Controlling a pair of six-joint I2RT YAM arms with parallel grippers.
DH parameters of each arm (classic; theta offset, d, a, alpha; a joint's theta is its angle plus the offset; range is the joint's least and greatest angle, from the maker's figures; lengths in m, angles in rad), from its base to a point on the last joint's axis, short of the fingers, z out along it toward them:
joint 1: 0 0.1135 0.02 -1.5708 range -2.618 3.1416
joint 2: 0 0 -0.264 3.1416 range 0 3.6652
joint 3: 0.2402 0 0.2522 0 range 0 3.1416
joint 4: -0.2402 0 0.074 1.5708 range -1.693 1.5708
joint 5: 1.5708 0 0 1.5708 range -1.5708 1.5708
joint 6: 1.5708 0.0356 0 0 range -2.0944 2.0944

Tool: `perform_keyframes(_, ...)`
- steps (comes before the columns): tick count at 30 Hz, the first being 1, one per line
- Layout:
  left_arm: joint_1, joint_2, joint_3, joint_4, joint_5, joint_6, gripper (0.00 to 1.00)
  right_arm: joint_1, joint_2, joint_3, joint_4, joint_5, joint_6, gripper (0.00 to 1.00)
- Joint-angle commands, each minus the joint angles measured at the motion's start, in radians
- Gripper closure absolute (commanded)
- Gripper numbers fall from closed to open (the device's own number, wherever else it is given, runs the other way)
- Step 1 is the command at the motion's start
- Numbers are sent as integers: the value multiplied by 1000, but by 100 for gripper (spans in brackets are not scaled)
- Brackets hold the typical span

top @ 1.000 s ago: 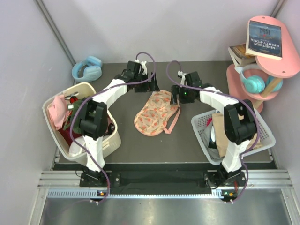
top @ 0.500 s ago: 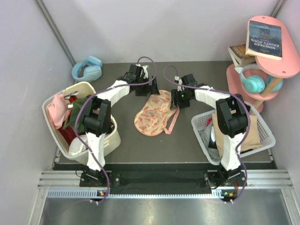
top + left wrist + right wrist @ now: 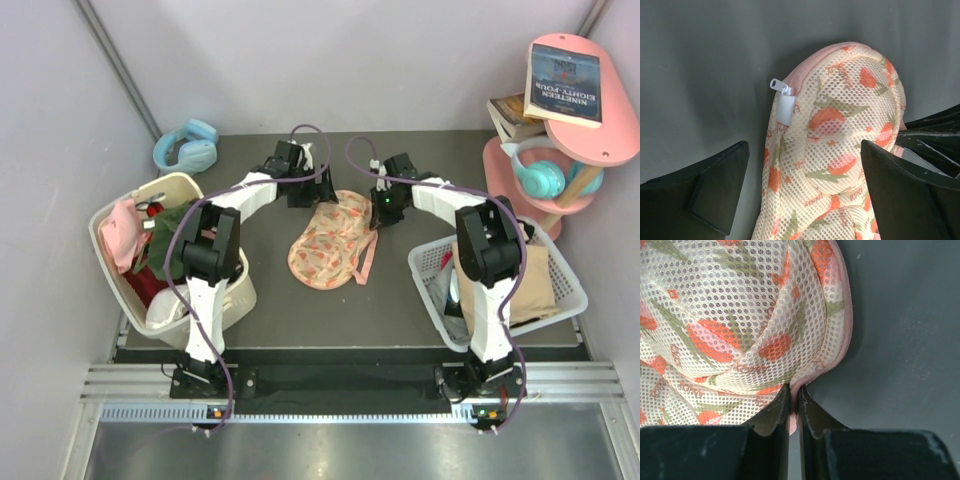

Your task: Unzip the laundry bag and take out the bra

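The left pincer (image 3: 804, 150) hung wide open and empty over the end of the laundry bag (image 3: 330, 240), which lay zipped shut on the dark bench (image 3: 420, 310). The white zip pull (image 3: 779, 86) stuck out just ahead of its left finger. The right pincer (image 3: 794, 392) was pinched shut on the bag's pink trim (image 3: 846, 335), seemingly to anchor it. No bra showed. Unzipping looked barely begun. Next, the left pincer would need to close on that small pull and draw it along the seam.

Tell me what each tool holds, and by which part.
Right tool pinches the laundry bag by its pink edge trim; left tool is open, holding nothing.
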Motion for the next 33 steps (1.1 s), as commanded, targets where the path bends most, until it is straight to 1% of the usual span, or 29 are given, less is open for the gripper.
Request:
perform_keyframes(1,6,31,43,70,29,-9,4,-9,-44,-23,-14,4,-20,96)
perform_keyframes(5,4,47,48,89,37,-18,14,-9,-70,-49,-25,-5,-24,96)
perform_keyframes(7,4,54,48,101,49,-21,23,-9,-80,-67,-25,-9,-30,96)
perform_keyframes(9,4,65,48,119,70,-27,26,-9,-89,-75,-26,-17,-36,96)
perform_keyframes(10,3,66,49,124,76,-33,29,-9,-90,-81,-25,-22,-39,96)
perform_keyframes(13,3,73,46,142,98,-43,50,-9,-95,-89,-35,-25,-47,97)
perform_keyframes(14,3,73,43,149,106,-43,63,-9,-97,-92,-35,-25,-49,97)
perform_keyframes(17,1,73,36,169,130,-35,83,-9,-106,-103,-32,-32,-43,96)
perform_keyframes(18,0,70,32,173,154,-30,98,-9,-107,-104,-31,-37,-41,97)
perform_keyframes(19,-2,63,31,184,165,-18,100,-9,-110,-106,-31,-38,-39,95)
perform_keyframes(21,-14,41,14,199,191,12,100,-10,-124,-95,-46,-37,-39,91)
perform_keyframes(22,-18,28,6,208,195,55,100,-12,-129,-89,-57,-34,-41,82)
perform_keyframes(24,-38,-15,-17,210,202,111,100,-19,-150,-72,-80,-20,-49,72)
perform_keyframes(25,-46,-28,-26,210,202,165,100,-22,-161,-54,-101,-16,-52,63)
perform_keyframes(27,-66,-79,-58,204,193,215,100,-35,-204,-28,-114,-6,-58,55)
perform_keyframes(28,-72,-94,-69,198,176,262,100,-39,-219,-18,-117,-3,-59,47)
perform_keyframes(31,-100,-156,-112,172,150,348,100,-50,-271,17,-108,0,-61,38)
perform_keyframes(33,-117,-211,-153,175,124,378,100,-50,-294,32,-62,-34,-52,36)
